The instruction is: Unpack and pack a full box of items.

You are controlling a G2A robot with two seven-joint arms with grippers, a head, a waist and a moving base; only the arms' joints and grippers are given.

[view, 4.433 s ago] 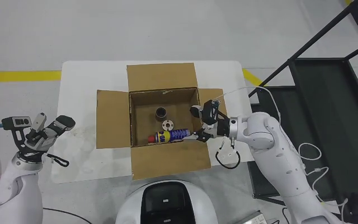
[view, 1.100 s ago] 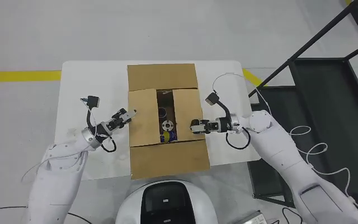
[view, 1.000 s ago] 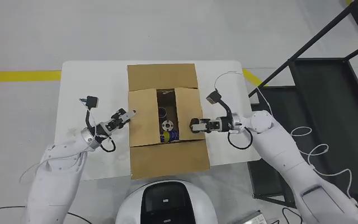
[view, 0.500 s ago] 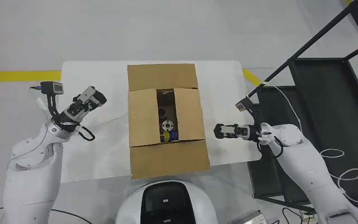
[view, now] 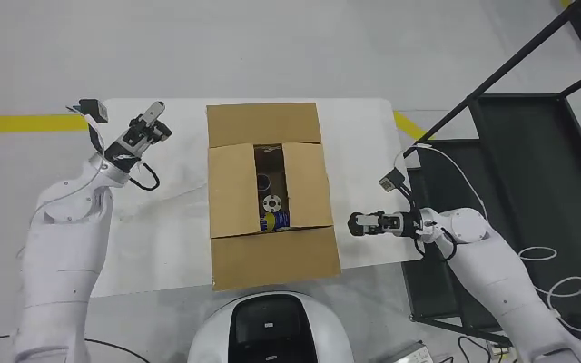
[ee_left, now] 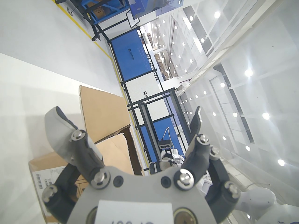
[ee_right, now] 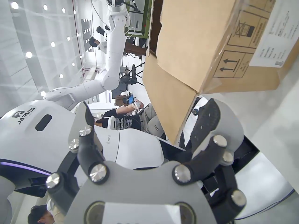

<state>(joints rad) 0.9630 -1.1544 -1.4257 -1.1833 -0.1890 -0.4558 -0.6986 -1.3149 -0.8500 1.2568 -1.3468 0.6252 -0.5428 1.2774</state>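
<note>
**Wide open, nothing held**

The box [view: 234,191] stood in the middle of the table [view: 363,136]. Its two side flaps were folded inward with a gap between them, and a spray can [view: 270,219] lay inside, seen through the gap. My left gripper [view: 156,120] hung over the table's far left part, well apart from the box, fingers spread wide and empty. My right gripper [view: 356,223] was near the box's right side, likewise wide and empty.
</note>
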